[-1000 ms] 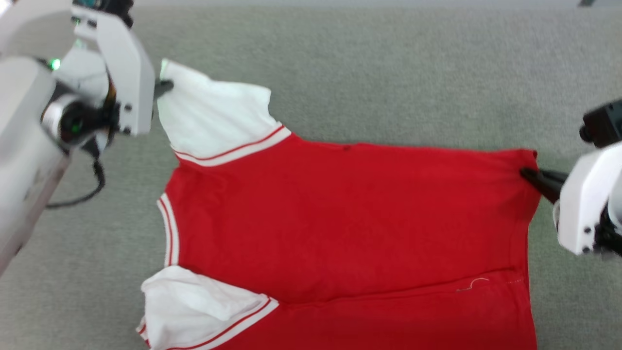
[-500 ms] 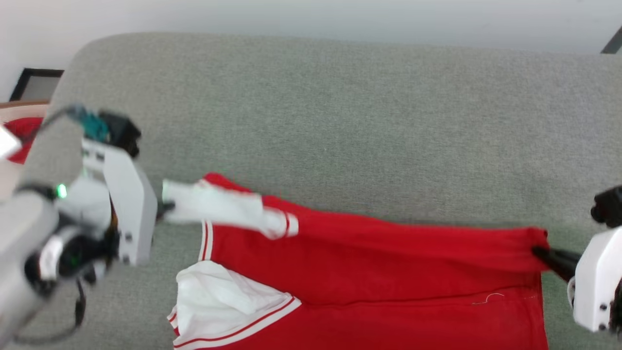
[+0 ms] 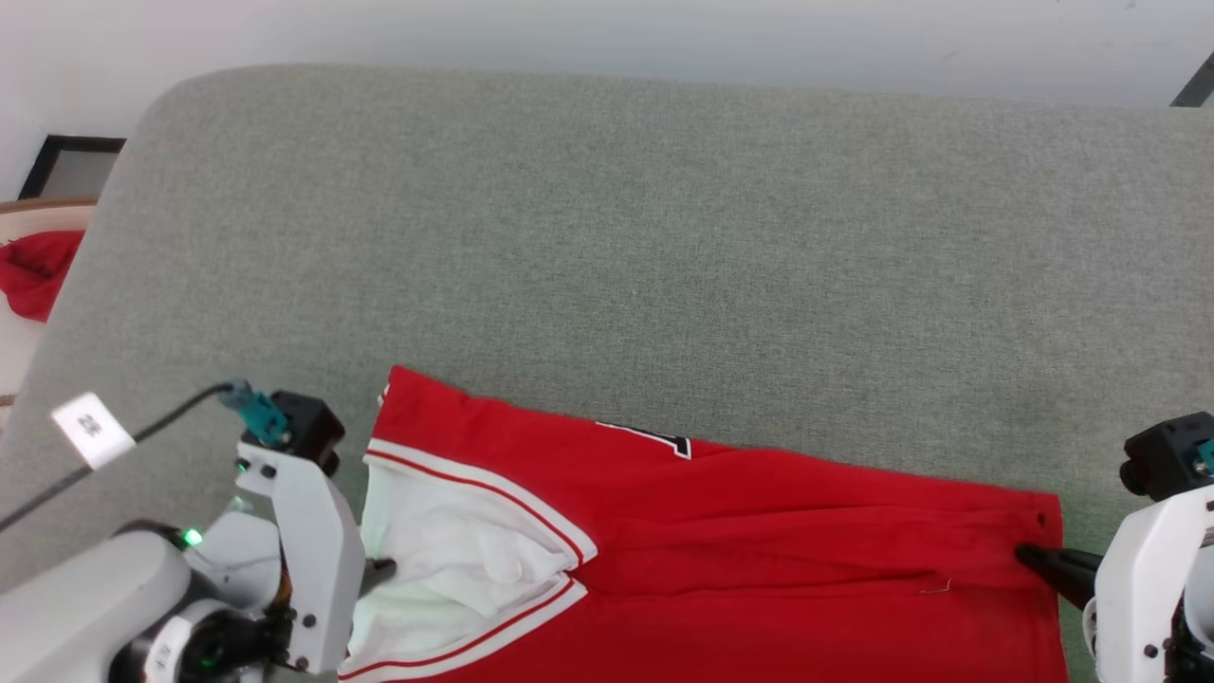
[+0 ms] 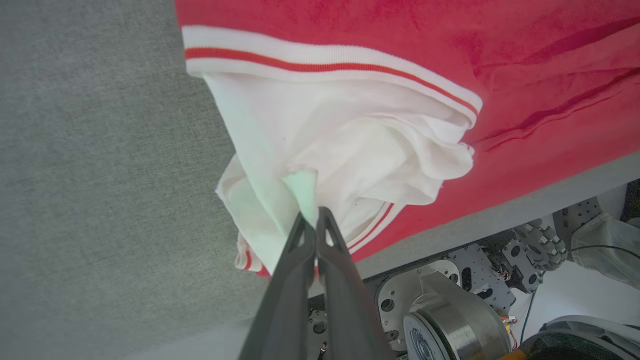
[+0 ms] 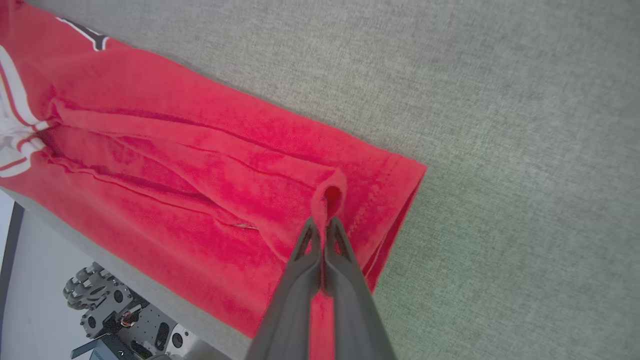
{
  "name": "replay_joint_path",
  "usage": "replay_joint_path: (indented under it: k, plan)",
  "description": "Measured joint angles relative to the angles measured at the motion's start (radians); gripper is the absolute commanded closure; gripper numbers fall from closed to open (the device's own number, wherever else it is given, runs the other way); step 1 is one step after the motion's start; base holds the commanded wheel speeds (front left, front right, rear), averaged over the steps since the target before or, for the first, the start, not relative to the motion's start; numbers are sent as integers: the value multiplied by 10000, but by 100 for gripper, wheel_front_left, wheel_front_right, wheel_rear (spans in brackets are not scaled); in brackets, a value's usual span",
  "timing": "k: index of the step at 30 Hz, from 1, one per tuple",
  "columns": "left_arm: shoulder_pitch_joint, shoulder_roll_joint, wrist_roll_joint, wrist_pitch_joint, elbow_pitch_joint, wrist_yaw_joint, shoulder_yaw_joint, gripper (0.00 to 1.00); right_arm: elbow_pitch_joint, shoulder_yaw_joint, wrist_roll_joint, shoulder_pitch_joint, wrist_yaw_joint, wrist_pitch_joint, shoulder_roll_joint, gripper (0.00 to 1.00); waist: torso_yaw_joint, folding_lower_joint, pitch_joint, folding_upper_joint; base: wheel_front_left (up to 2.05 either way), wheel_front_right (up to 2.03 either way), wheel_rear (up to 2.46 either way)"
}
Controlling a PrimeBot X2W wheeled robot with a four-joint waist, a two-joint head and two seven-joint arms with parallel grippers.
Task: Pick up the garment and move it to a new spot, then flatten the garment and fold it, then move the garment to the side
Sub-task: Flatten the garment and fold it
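Head view: the garment (image 3: 759,531) lies folded lengthwise along the near edge of the grey upholstered surface (image 3: 607,218), stretched between the two grippers. At the sleeve end, the left gripper (image 3: 382,567) is clamped on white sleeve fabric. At the hem end, the right gripper (image 3: 1027,556) is clamped on red fabric at the hem corner. A corner of the black, white-outlined print (image 3: 654,438) shows on the garment's far edge, between the grippers. A small red cloth (image 3: 33,270) lies off the surface, well apart from the left gripper. A white label (image 3: 92,429) hangs on the cable near the left arm.

Left wrist view: the fingers (image 4: 300,260) meet at the tips, pinching a pale fold of sleeve. The bunched white sleeve sits just beyond the tips, with the striped trim (image 4: 320,57) and red body farther out.

Right wrist view: the fingers (image 5: 300,270) are pressed together on a small raised loop of red cloth just inside the hem. Bare grey surface lies beside the tips past the hem edge. Creases run away from the gripper toward the sleeve trim.
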Motion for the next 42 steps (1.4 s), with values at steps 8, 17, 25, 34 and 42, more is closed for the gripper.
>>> replay_joint_path:
  k: [8,17,25,34,42]
  plan:
    - [297,-155,-58,-303,173,-136,-77,12,73,217,12,135,0,123,27,60,-34,0,-186,-1,0,0,0]
    - [506,188,-151,-826,-194,-81,230,0,-316,-21,104,541,0,109,113,0,-8,0,-684,0,0,0,0]
    - [794,535,-155,-1645,-571,163,535,0,-924,-453,92,953,0,280,410,0,41,0,-1133,0,0,0,0]
    - [1406,658,558,-3845,-642,196,890,0,-1333,-802,-215,1287,0,-974,901,0,87,0,-1511,0,0,0,0]
    - [2301,244,1058,-6312,-180,165,1152,0,-936,-1168,-644,1506,0,-2846,1411,0,122,0,-1848,0,0,0,0]
